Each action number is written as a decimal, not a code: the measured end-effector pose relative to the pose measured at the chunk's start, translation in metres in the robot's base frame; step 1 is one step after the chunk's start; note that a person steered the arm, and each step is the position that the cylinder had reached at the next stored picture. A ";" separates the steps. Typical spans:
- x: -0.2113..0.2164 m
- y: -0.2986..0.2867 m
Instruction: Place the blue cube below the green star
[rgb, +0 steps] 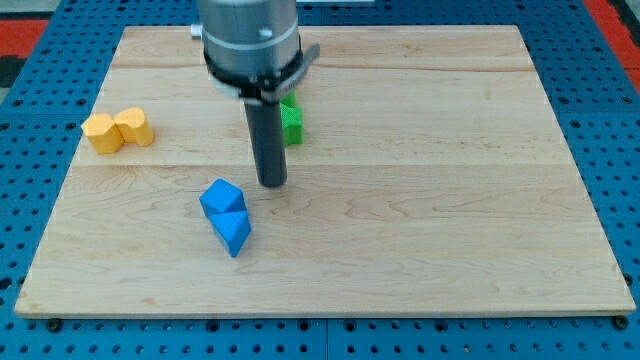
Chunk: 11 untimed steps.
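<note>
Here, my tip (272, 183) bare, gripping nothing, between green star (291, 121) and blue cube (221, 198).

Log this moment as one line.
my tip: right of blue cube, apart | green star: behind rod | cube below star: not yet

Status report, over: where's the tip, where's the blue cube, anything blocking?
My tip on the board, right of and just above blue cube. Green star half hidden behind rod. Second blue block touches cube below.

arm: grey cyl. housing | black collar | dark rod, my tip (273, 183)
</note>
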<state>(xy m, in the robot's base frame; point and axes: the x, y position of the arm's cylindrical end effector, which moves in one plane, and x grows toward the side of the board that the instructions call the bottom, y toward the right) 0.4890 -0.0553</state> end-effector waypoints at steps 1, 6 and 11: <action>0.042 -0.023; -0.008 -0.042; -0.025 -0.043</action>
